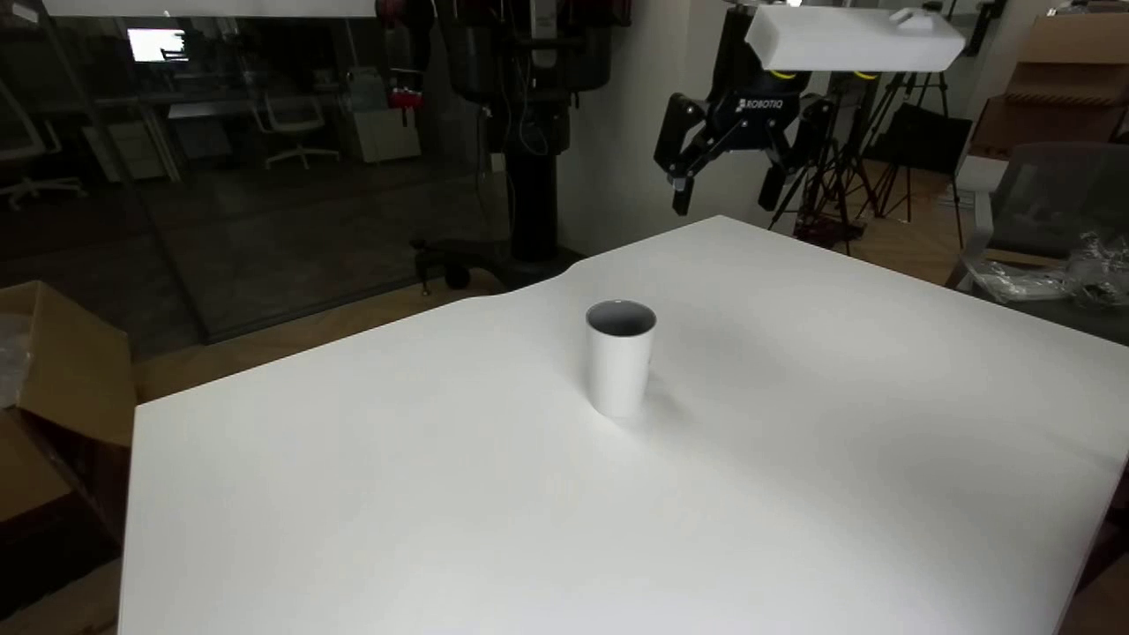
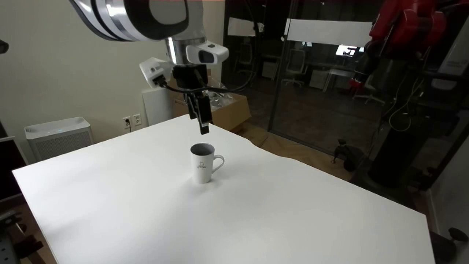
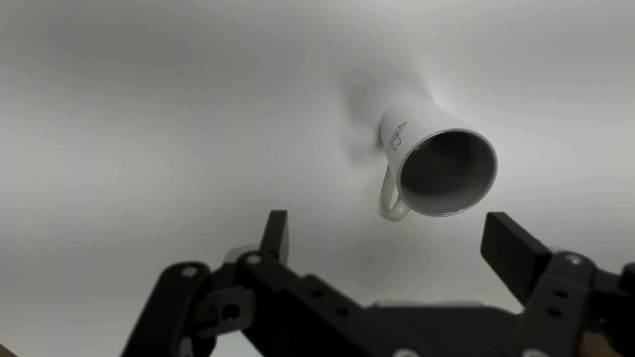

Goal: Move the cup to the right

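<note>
The cup is a white mug with a dark grey inside. It stands upright on the white table. In an exterior view the cup shows a small printed logo and a handle. In the wrist view the cup is ahead of the fingertips, right of centre, with its handle pointing toward the gripper. My black gripper is open and empty, above the table and apart from the cup. It also shows edge-on in an exterior view and with fingers spread wide in the wrist view.
An open cardboard box stands beyond a table edge; it also shows in an exterior view. A red and black robot on a stand is behind the table. An air purifier stands by the wall. A chair is near another edge.
</note>
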